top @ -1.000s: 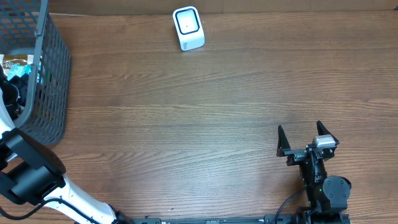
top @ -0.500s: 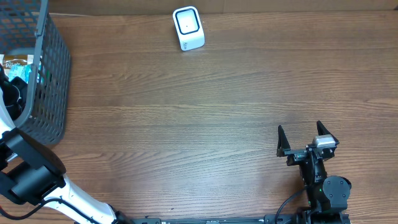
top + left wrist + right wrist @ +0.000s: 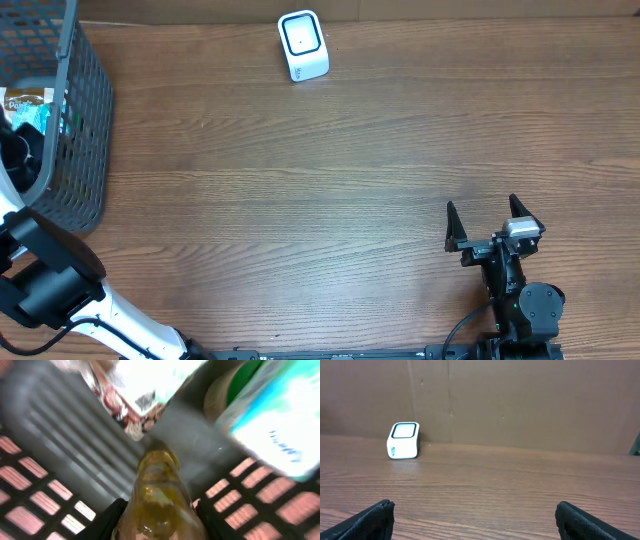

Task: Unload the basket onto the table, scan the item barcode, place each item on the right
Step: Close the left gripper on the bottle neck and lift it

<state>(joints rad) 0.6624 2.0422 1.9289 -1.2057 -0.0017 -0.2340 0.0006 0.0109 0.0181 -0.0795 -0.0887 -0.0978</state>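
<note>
Two grippers before us, left gripper (image 3: 160,512) inside the basket (image 3: 88,130), clamped, we judge, on an amber bottle (image 3: 156,472), right gripper (image 3: 482,208) spread wide, scanner (image 3: 303,45) well apart.

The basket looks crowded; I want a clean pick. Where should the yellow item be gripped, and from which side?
I'd grip the yellow item at its wide body, a finger on each flank, coming down into the basket from above, where the left gripper sits. It narrows toward the far tip, which packets crowd.
</note>
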